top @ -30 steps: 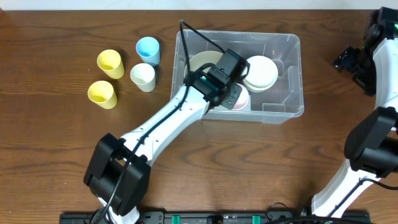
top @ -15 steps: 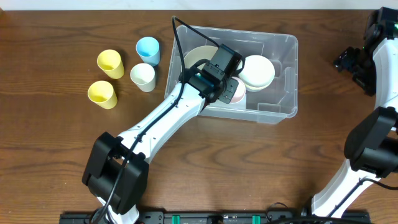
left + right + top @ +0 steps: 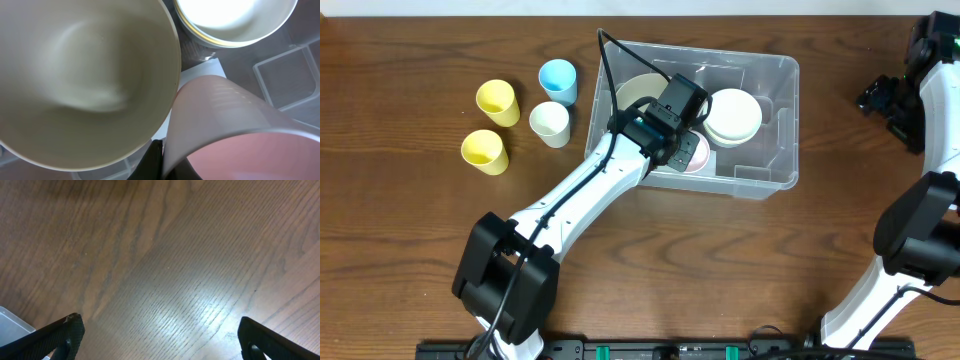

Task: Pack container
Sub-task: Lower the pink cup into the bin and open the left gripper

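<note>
since a second ago the clear container [image 3: 765,172] has slid and turned a little leftward on the wooden table [image 3: 420,230], and the left gripper [image 3: 687,150] has gone with it. its jaws are pinched shut on the wall of a pink bowl [image 3: 235,125] inside the container. a cream bowl [image 3: 85,80] and stacked white bowls [image 3: 733,116] sit beside that bowl. four cups [image 3: 549,122] stand left of the container. the right gripper [image 3: 160,340] hangs spread wide over bare wood, well apart at the right.
</note>
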`<state>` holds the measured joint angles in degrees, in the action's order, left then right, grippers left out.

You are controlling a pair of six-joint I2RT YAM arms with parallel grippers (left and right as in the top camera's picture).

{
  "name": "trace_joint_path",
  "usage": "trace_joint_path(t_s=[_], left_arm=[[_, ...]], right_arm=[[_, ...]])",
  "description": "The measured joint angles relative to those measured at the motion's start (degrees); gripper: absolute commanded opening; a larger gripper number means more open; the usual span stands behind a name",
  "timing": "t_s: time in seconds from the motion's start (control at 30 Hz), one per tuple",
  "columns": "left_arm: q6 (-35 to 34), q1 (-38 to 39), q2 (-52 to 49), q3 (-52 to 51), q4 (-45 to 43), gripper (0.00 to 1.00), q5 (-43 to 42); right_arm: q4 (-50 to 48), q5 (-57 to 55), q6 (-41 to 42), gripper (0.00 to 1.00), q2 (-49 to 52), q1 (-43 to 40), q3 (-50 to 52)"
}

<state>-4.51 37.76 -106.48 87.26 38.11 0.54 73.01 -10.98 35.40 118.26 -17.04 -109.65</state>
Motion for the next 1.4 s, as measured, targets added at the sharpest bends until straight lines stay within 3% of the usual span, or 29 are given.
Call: trace_joint_path(t_s=[0.57,0.87,1.07,1.4], left_arm=[[-0.09,-0.04,0.00,0.00,-4.37,0.07,-1.68],[0.83,-0.04,-0.22,3.54,1.40,0.07,-1.62],[2.47,-0.04,-0.24,8.98,1.49,0.07,-1.62],[3.37,-0.04,-5.62,9.51,1.46,0.07,-1.62]], right_arm=[[0.00,0.00,0.00,0.99,0.00,0.00,0.00],[0.00,0.00,0.00,0.99,-0.02,0.00,0.00],[0.00,0.00,0.00,0.99,-0.02,0.00,0.00],[0.00,0.00,-0.02,0.99,-0.02,0.00,0.00]])
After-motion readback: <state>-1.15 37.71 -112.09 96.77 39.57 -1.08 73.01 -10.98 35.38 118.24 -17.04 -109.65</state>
